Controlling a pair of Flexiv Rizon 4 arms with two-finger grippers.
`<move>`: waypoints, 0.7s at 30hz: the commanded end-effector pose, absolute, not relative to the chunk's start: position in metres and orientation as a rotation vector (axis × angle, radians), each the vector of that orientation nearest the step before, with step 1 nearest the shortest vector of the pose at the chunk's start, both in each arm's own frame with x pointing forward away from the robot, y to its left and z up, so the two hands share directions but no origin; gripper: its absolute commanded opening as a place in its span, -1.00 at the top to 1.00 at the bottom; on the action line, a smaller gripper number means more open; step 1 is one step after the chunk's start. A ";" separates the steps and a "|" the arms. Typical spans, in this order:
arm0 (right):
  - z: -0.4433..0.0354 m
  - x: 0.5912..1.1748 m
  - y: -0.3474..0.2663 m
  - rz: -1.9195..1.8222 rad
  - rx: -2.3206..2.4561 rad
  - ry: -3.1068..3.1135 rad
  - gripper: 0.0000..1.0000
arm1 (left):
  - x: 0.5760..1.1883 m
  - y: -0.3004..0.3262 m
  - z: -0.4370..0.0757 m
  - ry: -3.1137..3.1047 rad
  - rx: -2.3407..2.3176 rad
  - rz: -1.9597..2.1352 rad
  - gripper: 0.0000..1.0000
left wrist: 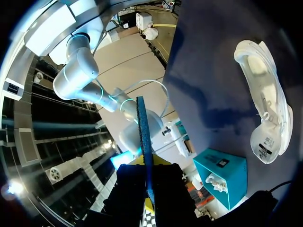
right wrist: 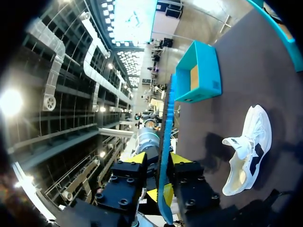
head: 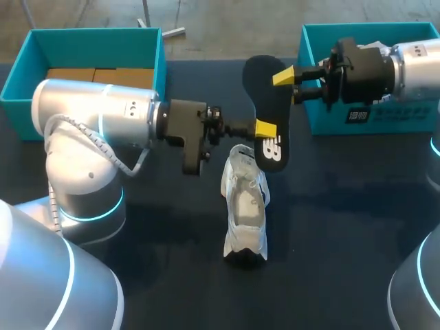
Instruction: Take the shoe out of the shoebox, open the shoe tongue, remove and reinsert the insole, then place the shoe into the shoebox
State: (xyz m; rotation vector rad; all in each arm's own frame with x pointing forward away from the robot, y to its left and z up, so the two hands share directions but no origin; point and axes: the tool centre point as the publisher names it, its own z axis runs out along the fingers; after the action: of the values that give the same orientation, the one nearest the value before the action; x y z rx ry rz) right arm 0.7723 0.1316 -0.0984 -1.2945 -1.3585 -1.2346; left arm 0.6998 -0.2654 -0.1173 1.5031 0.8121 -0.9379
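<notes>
**Both jaws gripping the insole above the tabletop**

Our left arm [head: 89, 113] is sitting at the left side with its wrist pointing toward the middle. The left jaws are clamping the lower end of the black insole [head: 264, 103], one yellow fingertip [head: 265, 128] showing. Our right arm [head: 412, 65] is sitting at the right, and the right jaws are pinching the insole's upper end. We are holding the insole in the air, edge-on in both wrist views. The white shoe [head: 245, 206] is lying on the dark tabletop [head: 344, 227] between the boxes, out of both, opening facing up. The left teal box [head: 96, 48] is holding brown cardboard [head: 100, 74]. The right teal box [head: 323, 118] is sitting under the right arm.
</notes>
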 end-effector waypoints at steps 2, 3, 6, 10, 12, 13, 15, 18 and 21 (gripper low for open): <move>-0.102 0.774 0.134 -1.240 -1.289 -1.349 0.98 | 0.700 -0.272 -0.118 0.804 1.498 -0.936 1.00; -0.103 0.774 0.133 -1.241 -1.290 -1.348 1.00 | 0.700 -0.273 -0.118 0.802 1.499 -0.936 1.00; -0.103 0.773 0.132 -1.245 -1.291 -1.345 1.00 | 0.701 -0.274 -0.118 0.806 1.497 -0.932 1.00; -0.105 0.774 0.129 -1.247 -1.302 -1.344 1.00 | 0.702 -0.268 -0.116 0.832 1.483 -0.910 -1.00; -0.106 0.775 0.127 -1.246 -1.314 -1.345 1.00 | 0.702 -0.263 -0.113 0.857 1.475 -0.902 -1.00; -0.107 0.776 0.126 -1.246 -1.321 -1.345 1.00 | 0.702 -0.257 -0.111 0.871 1.485 -0.894 -1.00; -0.109 0.777 0.123 -1.245 -1.330 -1.346 1.00 | 0.703 -0.250 -0.110 0.898 1.499 -0.885 -1.00; -0.111 0.779 0.120 -1.242 -1.351 -1.348 1.00 | 0.705 -0.239 -0.109 0.933 1.526 -0.870 -1.00; -0.115 0.780 0.119 -1.231 -1.376 -1.357 1.00 | 0.707 -0.230 -0.108 0.979 1.556 -0.856 -1.00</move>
State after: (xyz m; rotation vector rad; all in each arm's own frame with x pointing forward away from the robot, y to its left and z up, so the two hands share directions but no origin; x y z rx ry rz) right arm 0.7814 0.1191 -0.1143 -1.3561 -1.3493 -1.2422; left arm 0.7107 -0.2496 -0.1159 1.5097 0.9426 -0.8778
